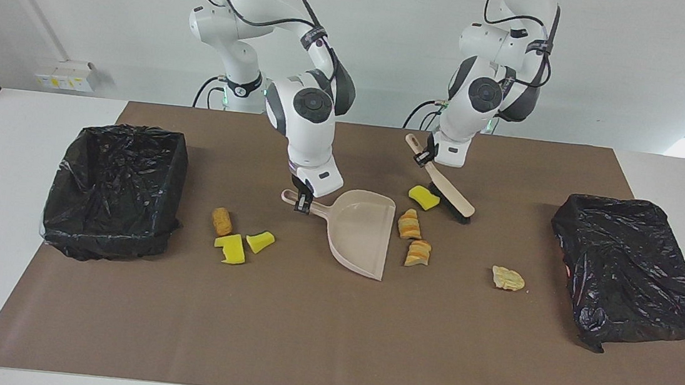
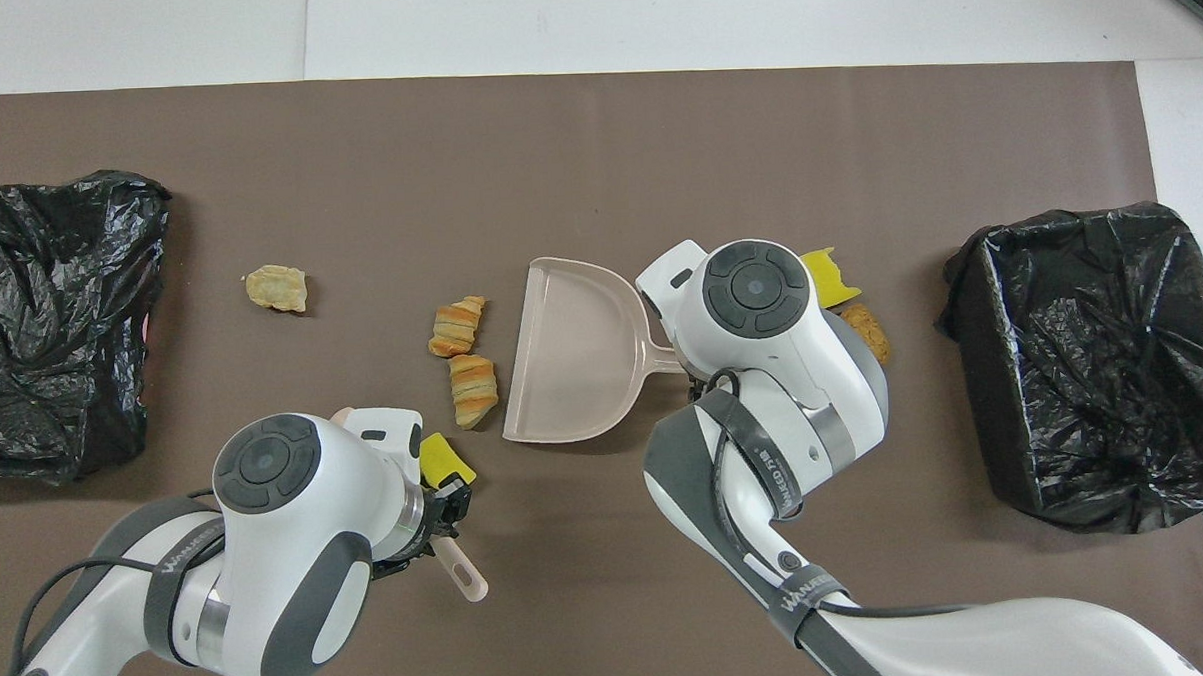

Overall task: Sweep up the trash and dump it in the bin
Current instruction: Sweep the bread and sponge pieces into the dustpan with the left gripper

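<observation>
My right gripper is shut on the handle of the beige dustpan, which lies flat on the mat. My left gripper is shut on the brush; its black bristles are low beside a yellow wedge, toward the left arm's end. Two striped bread lumps lie at the pan's open mouth. A pale lump sits farther toward the left arm's end. A tan lump and two yellow wedges lie on the pan's handle side.
A black-bagged bin stands open at the right arm's end of the brown mat. Another black-bagged bin stands at the left arm's end. In the overhead view the arms cover the right gripper and part of the brush.
</observation>
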Controlling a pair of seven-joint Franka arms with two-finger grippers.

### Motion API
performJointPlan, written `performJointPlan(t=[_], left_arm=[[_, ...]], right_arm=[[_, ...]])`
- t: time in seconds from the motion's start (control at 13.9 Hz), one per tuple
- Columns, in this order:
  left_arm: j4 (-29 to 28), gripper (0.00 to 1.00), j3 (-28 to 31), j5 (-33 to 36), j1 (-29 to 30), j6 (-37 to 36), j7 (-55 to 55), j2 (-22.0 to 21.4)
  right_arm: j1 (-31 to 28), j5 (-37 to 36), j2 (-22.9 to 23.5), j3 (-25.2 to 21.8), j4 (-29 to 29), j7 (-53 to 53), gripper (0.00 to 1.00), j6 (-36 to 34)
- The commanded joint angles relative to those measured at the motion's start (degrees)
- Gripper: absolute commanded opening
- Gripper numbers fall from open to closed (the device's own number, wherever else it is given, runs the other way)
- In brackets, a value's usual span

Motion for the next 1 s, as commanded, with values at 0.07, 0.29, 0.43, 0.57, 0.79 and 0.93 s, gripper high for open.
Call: performJointPlan(t=[0.07, 0.29, 0.43, 0.57, 0.79, 0.93], left_arm=[[1.67, 0.00, 0.61, -1.58, -3.42, 7.22, 0.94, 5.20], [5.45, 0.00, 0.70, -1.58, -3.07, 8.55, 4.34, 8.12], [11.50, 0.00, 0.88, -1.58, -2.54, 8.55, 10.04, 11.72], [15.30, 0.00, 0.88, -1.58, -2.37, 8.64, 16.81, 13.92], [16.71, 0.00, 0.88, -1.49, -2.54, 8.47, 22.19, 14.46], [18.12, 0.00, 0.97, -0.80, -2.46, 4.36, 22.47, 14.55]], right_arm=[[-0.14, 0.54, 0.05, 0.37, -0.97, -1.80, 0.00, 0.93], [-0.14, 0.46, 0.05, 0.37, -0.97, -1.80, 0.00, 1.10], [-0.14, 0.54, 0.05, 0.37, -1.14, -1.89, 0.00, 1.72], [-0.14, 0.54, -0.04, 0.37, -1.23, -1.89, 0.00, 1.72], [-0.14, 0.54, 0.05, 0.37, -1.23, -2.06, 0.00, 2.42], [-0.23, 0.54, 0.05, 0.37, -1.23, -2.59, 0.00, 2.86]])
